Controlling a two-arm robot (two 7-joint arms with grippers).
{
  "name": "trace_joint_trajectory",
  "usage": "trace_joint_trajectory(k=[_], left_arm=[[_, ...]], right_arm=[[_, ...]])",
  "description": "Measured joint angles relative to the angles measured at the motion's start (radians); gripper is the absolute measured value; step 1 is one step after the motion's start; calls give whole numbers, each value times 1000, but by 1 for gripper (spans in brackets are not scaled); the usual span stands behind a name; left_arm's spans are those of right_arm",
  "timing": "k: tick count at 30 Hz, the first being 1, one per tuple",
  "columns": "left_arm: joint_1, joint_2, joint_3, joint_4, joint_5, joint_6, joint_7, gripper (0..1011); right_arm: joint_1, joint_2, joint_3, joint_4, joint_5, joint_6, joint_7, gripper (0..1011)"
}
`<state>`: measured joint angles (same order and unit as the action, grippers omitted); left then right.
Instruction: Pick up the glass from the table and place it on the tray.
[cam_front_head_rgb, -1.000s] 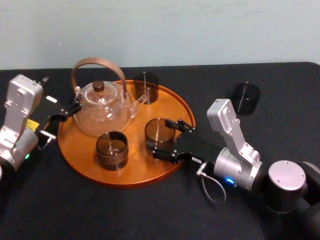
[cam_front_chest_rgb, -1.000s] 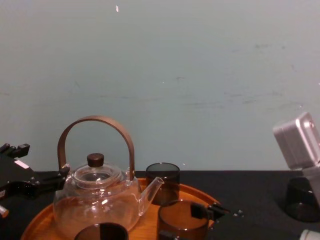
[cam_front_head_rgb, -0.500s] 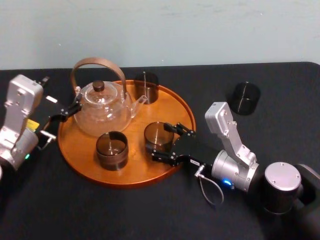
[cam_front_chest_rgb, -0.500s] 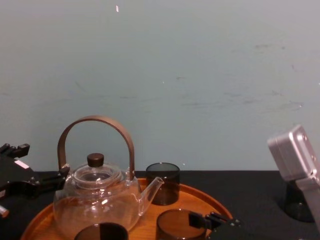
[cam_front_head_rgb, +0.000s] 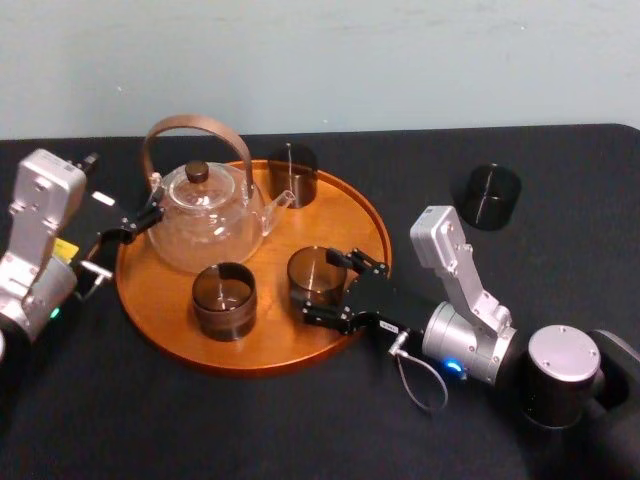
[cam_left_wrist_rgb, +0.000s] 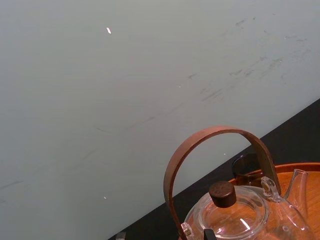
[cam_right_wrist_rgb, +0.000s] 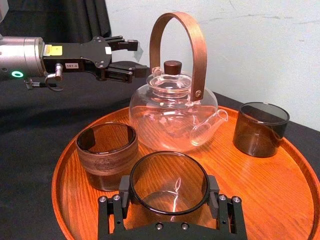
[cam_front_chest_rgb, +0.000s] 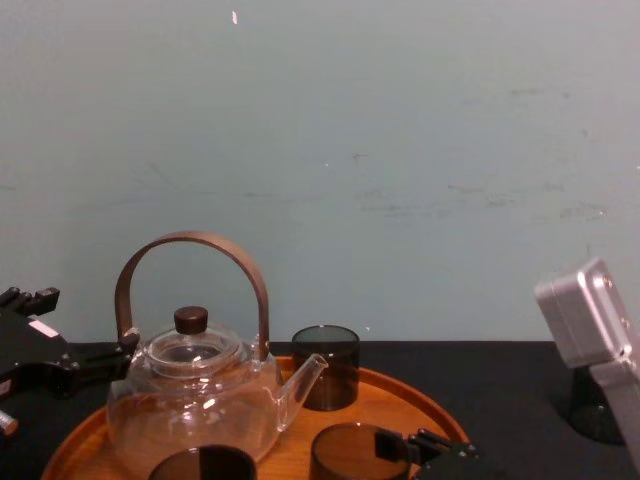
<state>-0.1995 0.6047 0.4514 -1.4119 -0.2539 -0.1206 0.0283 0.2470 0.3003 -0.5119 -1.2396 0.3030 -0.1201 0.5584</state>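
A smoky dark glass (cam_front_head_rgb: 314, 272) sits low over the right part of the round orange-brown tray (cam_front_head_rgb: 250, 345). My right gripper (cam_right_wrist_rgb: 169, 192) is shut on it, one finger on each side of its wall. Whether its base touches the wood I cannot tell. In the chest view the glass (cam_front_chest_rgb: 348, 452) shows at the bottom, in front of the tray rim (cam_front_chest_rgb: 415, 400). My left gripper (cam_front_head_rgb: 140, 222) stays open and empty at the tray's left edge, close beside the glass teapot (cam_front_head_rgb: 205, 215). The black table (cam_front_head_rgb: 300, 420) lies under it all.
Two more dark glasses stand on the tray, one at the front (cam_front_head_rgb: 224, 299) and one at the back (cam_front_head_rgb: 293, 172) by the teapot's spout. Another dark glass (cam_front_head_rgb: 491, 195) stands on the table at the back right. A pale wall rises behind the table.
My right gripper has sunk a little with the glass, bringing it lower over the tray. The left arm has not moved.
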Motion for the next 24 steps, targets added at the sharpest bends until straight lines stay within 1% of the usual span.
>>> trace_joint_trajectory(k=[4,6,8,13,17,20,24], left_arm=[[0,0,0,0,0,0,0,1010],[0,0,0,0,0,0,0,1010],[0,0,0,0,0,0,0,1010],[0,0,0,0,0,0,0,1010],[0,0,0,0,0,0,0,1010],[0,0,0,0,0,0,0,1009],[0,0,0,0,0,0,0,1009]], right_arm=[[-1,0,0,-2,-1,1,-2,921],[-1,1,1,-3,-1,1,-3,976],[-1,1,1,-3,-1,1,-3,999],[-2,1,2,-3,2,4,-3,1002],[-4,5,6,0,17,15,2,1002],[-13,13,11,-10,27,30,0,1002],[-41,39,19,-48,33,51,-12,1002]])
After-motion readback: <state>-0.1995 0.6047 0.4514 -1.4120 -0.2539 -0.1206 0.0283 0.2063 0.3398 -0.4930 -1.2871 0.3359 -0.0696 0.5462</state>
